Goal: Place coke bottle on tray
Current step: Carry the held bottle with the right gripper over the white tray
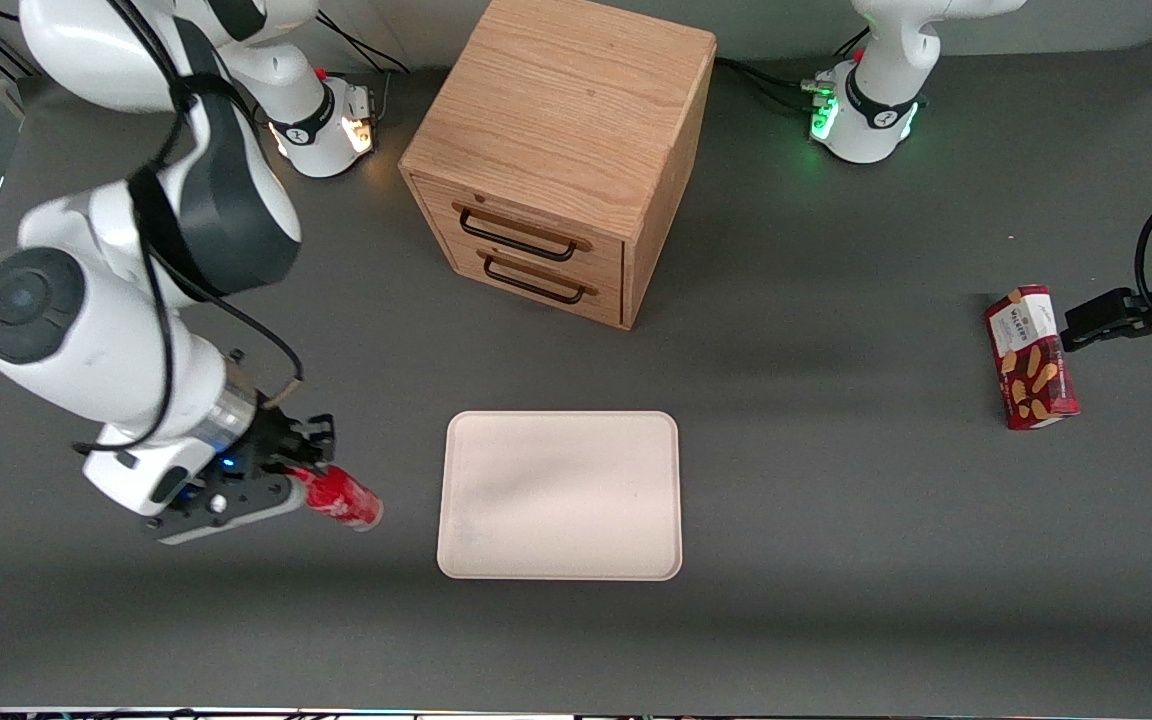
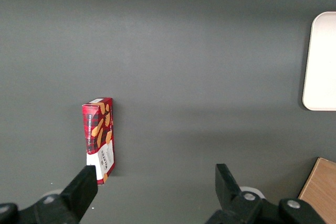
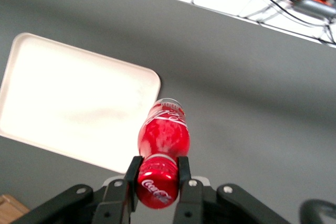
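The coke bottle [image 1: 344,498] is a small glossy red bottle with white lettering. My right gripper [image 1: 298,482] is shut on its cap end and holds it tilted above the table, base pointing toward the tray. In the right wrist view the two black fingers [image 3: 131,178] clamp the bottle [image 3: 164,137] near its cap, with my gripper [image 3: 157,178] around it. The tray [image 1: 561,495] is a flat cream-pink rectangle with nothing on it, beside the bottle toward the parked arm's end. It also shows in the right wrist view [image 3: 68,103] and an edge of it in the left wrist view [image 2: 321,61].
A wooden two-drawer cabinet [image 1: 561,160] stands farther from the front camera than the tray, drawers shut. A red biscuit box [image 1: 1031,357] lies toward the parked arm's end, also in the left wrist view [image 2: 98,139].
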Robot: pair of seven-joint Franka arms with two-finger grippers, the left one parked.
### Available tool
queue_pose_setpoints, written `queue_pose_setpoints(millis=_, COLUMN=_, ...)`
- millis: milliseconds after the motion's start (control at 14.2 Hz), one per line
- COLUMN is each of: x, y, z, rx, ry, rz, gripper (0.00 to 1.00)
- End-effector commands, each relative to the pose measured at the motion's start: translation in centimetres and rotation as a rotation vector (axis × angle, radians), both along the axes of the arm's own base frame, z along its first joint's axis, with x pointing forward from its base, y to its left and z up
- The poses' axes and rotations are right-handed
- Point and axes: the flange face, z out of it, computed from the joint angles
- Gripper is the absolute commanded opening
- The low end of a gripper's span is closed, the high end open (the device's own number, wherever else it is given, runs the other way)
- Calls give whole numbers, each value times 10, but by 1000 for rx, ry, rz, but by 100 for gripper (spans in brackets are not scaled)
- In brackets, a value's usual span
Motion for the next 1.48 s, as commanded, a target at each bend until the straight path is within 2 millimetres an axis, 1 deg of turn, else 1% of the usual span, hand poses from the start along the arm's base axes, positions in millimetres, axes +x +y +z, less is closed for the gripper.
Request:
queue_pose_setpoints(millis=0, x=16, y=21, z=-14, rx=48, ry=-63, rz=10, gripper=0)
queue_pose_setpoints(millis=70, x=20, y=26, z=-27, rx=50, ry=-67, rz=14, gripper=0)
queue_pose_setpoints(millis=211, x=24, y=43, z=-59, rx=40, ry=-64, rz=30, gripper=0)
queue_pose_setpoints(millis=352, x=30, y=51, z=-89, rx=14, ry=-77, rz=43, gripper=0)
queue_pose_setpoints(millis=422, x=30, y=62, z=-101, rx=17, ry=-81, rz=56, gripper=0)
queue_pose_setpoints(millis=492, x=31, y=68, z=-112, rx=16, ry=-83, rz=63, gripper=0)
queue_pose_setpoints(millis=633, x=31, y=72, z=-126, rx=12, ry=-83, rz=67, gripper=0)
queue_pose_setpoints(millis=773, x=25, y=88, z=-138, rx=13, ry=-69, rz=45, gripper=0)
queue_pose_setpoints(millis=844, x=24, y=90, z=-144, rx=8, ry=-61, rz=31, gripper=1)
queue_pose_setpoints(millis=914, x=24, y=91, z=-147, rx=-3, ry=-61, rz=30, gripper=1)
queue_pose_setpoints(millis=984, x=24, y=91, z=-150, rx=-11, ry=-60, rz=27, gripper=6)
queue_pose_setpoints(millis=1055, x=22, y=90, z=-156, rx=-14, ry=-45, rz=9, gripper=9)
queue_pose_setpoints(millis=1125, x=22, y=89, z=-159, rx=-16, ry=-40, rz=-7, gripper=12)
queue_pose_setpoints(millis=1266, x=21, y=88, z=-160, rx=-17, ry=-34, rz=-13, gripper=13)
queue_pose_setpoints(millis=1406, x=17, y=86, z=-173, rx=-26, ry=-5, rz=-43, gripper=15)
